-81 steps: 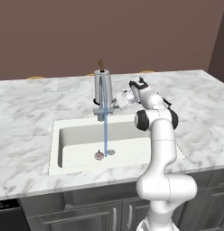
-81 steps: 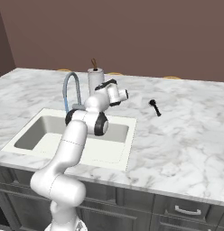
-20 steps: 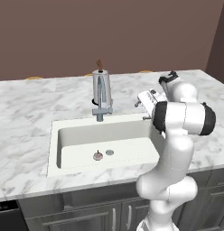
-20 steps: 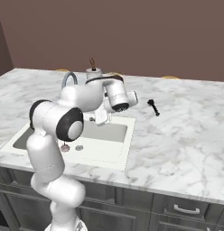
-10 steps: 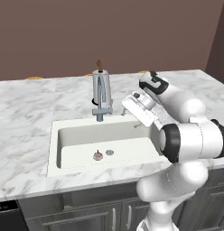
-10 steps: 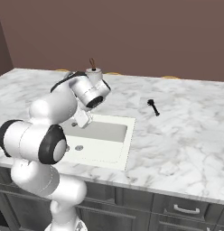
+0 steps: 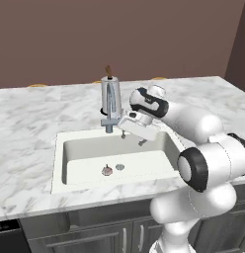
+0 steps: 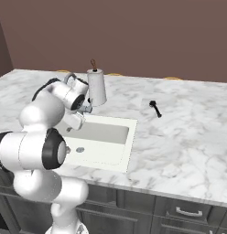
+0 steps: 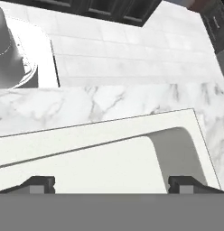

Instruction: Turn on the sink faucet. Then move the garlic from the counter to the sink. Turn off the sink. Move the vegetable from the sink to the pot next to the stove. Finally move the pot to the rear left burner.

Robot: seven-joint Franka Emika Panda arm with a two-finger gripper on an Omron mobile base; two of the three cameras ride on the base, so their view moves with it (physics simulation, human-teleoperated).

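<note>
Wide-open, empty gripper (image 7: 132, 138) over the sink (image 7: 61, 168), garlic (image 7: 107, 171) waiting on the basin floor.

Below, largest first: marble counter (image 7: 30, 116) all round; off-white sink sunk into it, faucet (image 7: 109, 106) at the rear rim with no stream showing; tiny pinkish garlic just beside the drain (image 7: 120, 167), well below the fingers. Probably light, firm, rounded, apt to roll on wet enamel and papery-skinned; best pinched gently from above, across the widest part.

Arm bent forward, fingers (image 7: 124, 134) spread wide (holding nothing).
</note>
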